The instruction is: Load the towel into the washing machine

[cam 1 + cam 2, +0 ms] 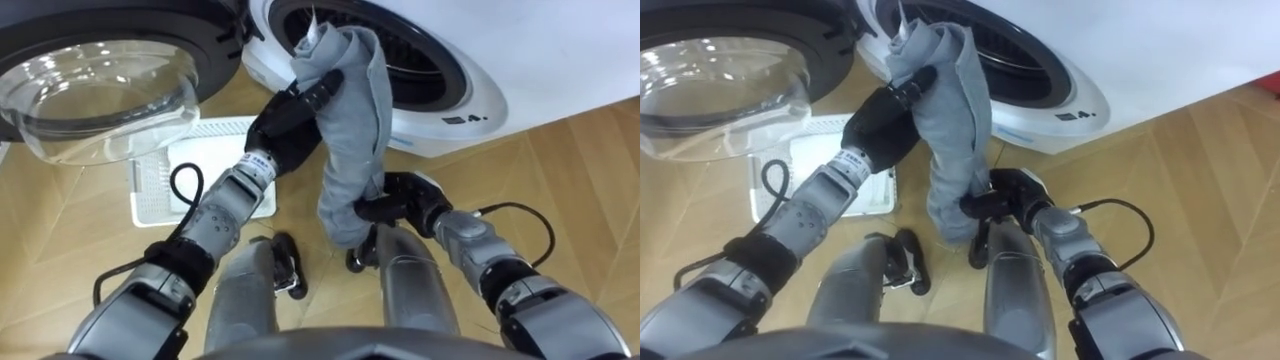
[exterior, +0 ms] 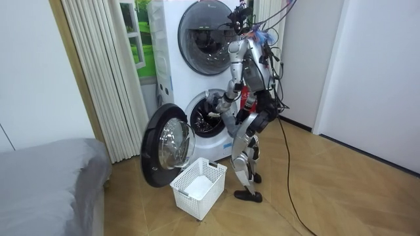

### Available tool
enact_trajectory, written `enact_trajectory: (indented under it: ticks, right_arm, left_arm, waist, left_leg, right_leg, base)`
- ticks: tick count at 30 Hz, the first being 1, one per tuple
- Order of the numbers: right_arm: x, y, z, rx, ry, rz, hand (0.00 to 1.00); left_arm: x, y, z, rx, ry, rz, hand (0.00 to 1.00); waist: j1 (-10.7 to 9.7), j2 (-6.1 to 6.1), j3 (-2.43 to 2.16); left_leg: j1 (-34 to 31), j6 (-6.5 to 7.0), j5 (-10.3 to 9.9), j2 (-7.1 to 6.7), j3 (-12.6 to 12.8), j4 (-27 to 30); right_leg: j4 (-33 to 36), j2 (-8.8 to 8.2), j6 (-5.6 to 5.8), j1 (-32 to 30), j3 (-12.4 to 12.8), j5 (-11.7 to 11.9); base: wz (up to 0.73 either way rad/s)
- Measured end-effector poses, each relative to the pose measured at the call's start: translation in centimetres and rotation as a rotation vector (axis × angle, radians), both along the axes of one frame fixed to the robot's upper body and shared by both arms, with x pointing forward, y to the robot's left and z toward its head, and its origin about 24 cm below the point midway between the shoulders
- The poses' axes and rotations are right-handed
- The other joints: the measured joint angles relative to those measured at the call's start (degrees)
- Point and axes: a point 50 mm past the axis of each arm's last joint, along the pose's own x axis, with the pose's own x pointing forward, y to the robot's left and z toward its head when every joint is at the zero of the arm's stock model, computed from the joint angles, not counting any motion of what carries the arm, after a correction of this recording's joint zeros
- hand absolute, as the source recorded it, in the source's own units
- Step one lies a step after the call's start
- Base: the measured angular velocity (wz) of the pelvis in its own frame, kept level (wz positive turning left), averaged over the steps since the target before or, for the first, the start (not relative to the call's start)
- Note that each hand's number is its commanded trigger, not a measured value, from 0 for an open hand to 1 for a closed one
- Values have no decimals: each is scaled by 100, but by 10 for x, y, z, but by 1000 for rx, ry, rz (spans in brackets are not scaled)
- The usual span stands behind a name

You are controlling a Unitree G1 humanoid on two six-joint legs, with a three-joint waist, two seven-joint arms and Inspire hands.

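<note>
A grey towel (image 1: 352, 130) hangs in a long bunch in front of the washing machine's open drum (image 1: 400, 55). My left hand (image 1: 290, 115) is shut on its upper end, lifted to the drum's opening. My right hand (image 1: 395, 200) is shut on its lower end, below the machine's rim. In the room view I stand close to the lower machine (image 2: 207, 118), bent toward its opening, with the towel (image 2: 222, 105) at the drum.
The round glass door (image 1: 95, 85) hangs wide open at my left. A white laundry basket (image 1: 170, 175) stands on the wooden floor below the door. A second machine (image 2: 203, 29) is stacked above. A curtain (image 2: 98, 72) and a grey bed (image 2: 46, 183) lie further to the room view's left.
</note>
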Motion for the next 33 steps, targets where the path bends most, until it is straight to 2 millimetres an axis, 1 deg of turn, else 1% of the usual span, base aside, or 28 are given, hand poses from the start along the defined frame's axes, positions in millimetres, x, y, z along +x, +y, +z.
enact_trajectory:
  ticks: [1, 2, 3, 4, 5, 7, 8, 9, 11, 12, 14, 15, 17, 18, 20, 23, 25, 33]
  right_arm:
    - [-2, -2, -1, 0, 4, -7, 100]
    - [-5, -4, -2, 0, 11, -20, 100]
    - [-6, -5, -3, -3, 14, -24, 100]
    - [-9, -8, -5, -5, 23, -34, 100]
    - [-13, -10, -7, -3, 32, -52, 100]
    - [-17, -11, -9, -13, 43, -64, 100]
    - [-19, -13, -10, -21, 52, -72, 100]
    - [-19, -13, -10, -25, 54, -75, 100]
    - [-17, -14, -9, -27, 53, -87, 100]
    - [-17, -15, -9, -25, 52, -93, 100]
    - [-17, -17, -9, -22, 52, -116, 100]
    - [-17, -18, -9, -24, 51, -119, 100]
    - [-16, -25, -8, -26, 49, -143, 100]
    - [-16, -26, -8, -27, 49, -149, 100]
    - [-17, -32, -9, -28, 69, -186, 100]
    - [-21, -39, -10, -42, 84, -209, 100]
    - [-22, -40, -11, -55, 84, -221, 100]
    - [-16, -41, -8, -45, 71, -241, 100]
  left_arm:
    - [0, 0, 0, -6, 2, 6, 0]
    - [-1, 2, -2, -11, 9, 18, 0]
    - [-1, 3, -3, -17, 14, 29, 0]
    - [-3, 5, -5, -27, 23, 50, 0]
    - [-5, 9, -6, -36, 32, 73, 0]
    - [-6, 16, -8, -38, 40, 106, 0]
    - [-6, 21, -11, -33, 53, 128, 0]
    - [-6, 24, -12, -28, 61, 139, 0]
    - [-11, 37, -22, 7, 115, 185, 0]
    - [-14, 39, -25, 17, 134, 196, 0]
    - [-24, 47, -36, 87, 188, 205, 0]
    - [-26, 48, -39, 102, 202, 205, 0]
    - [-35, 49, -46, 158, 249, 200, 0]
    - [-36, 50, -47, 180, 256, 197, 0]
    - [-41, 55, -54, 311, 284, 161, 0]
    - [-49, 60, -63, 457, 325, 136, 0]
    - [-54, 63, -66, 510, 348, 131, 0]
    - [-63, 78, -72, 580, 400, 176, 0]
  waist:
    - [49, 16, -10]
    - [114, 48, -29]
    - [136, 71, -44]
    - [177, 111, -69]
    - [245, 118, -73]
    - [335, 119, -73]
    - [413, 122, -72]
    - [438, 130, -71]
    - [460, 139, -70]
    - [460, 139, -70]
    - [483, 144, -66]
    - [503, 144, -66]
    - [607, 149, -62]
    - [612, 151, -61]
    - [634, 152, -55]
    - [710, 153, -52]
    - [738, 146, -46]
    - [758, 137, -40]
  left_leg:
    - [-1, 0, 0, 1, -4, -4]
    - [-1, -5, 4, 0, -5, -28]
    - [-1, -6, 9, -2, -5, -46]
    - [1, -6, 20, -9, -3, -84]
    - [23, -13, 25, -16, 7, -111]
    - [24, -30, 38, -22, 9, -152]
    - [24, -40, 44, -19, 9, -161]
    - [24, -46, 47, -20, 6, -169]
    - [22, -62, 63, -25, -15, -201]
    - [19, -65, 66, -27, -26, -205]
    - [-7, -81, 77, -37, -93, -208]
    - [-12, -82, 79, -38, -99, -208]
    - [-21, -83, 81, -47, -110, -211]
    - [-22, -79, 90, -56, -115, -224]
    - [-25, -79, 130, -109, -147, -279]
    - [-30, -78, 129, -119, -147, -283]
    - [-45, -78, 129, -122, -148, -282]
    - [-230, -76, 134, -121, -184, -235]
  right_leg:
    - [-6, 3, -2, 0, -4, -2]
    - [-48, 9, -2, 5, -6, -1]
    - [-93, 15, -1, 6, -5, 2]
    - [-92, 16, -1, 6, -7, 9]
    - [-86, 14, -2, 4, -5, 8]
    - [-86, 6, -8, -14, -12, 4]
    - [-85, 7, -12, -20, -21, 3]
    - [-85, 3, -14, -20, -34, 3]
    - [-84, -2, -27, -17, -122, -1]
    - [-86, 2, -32, -13, -141, -2]
    - [-93, 3, -43, 3, -149, -8]
    - [-95, 3, -45, 1, -149, -9]
    - [-93, 1, -58, -4, -138, -18]
    - [-92, -2, -59, -4, -138, -20]
    - [-99, -44, -60, -6, -154, -23]
    - [-100, -91, -64, -10, -176, -35]
    - [-100, -96, -60, -21, -181, -44]
    - [-61, -94, -64, -182, -193, -67]
  base:
    - [0]
    - [0]
    - [0]
    - [0]
    - [0]
    - [0]
    - [0]
    - [3]
    - [7]
    - [8]
    - [11]
    - [7]
    - [3]
    - [9]
    - [10]
    - [1]
    - [0]
    - [1]
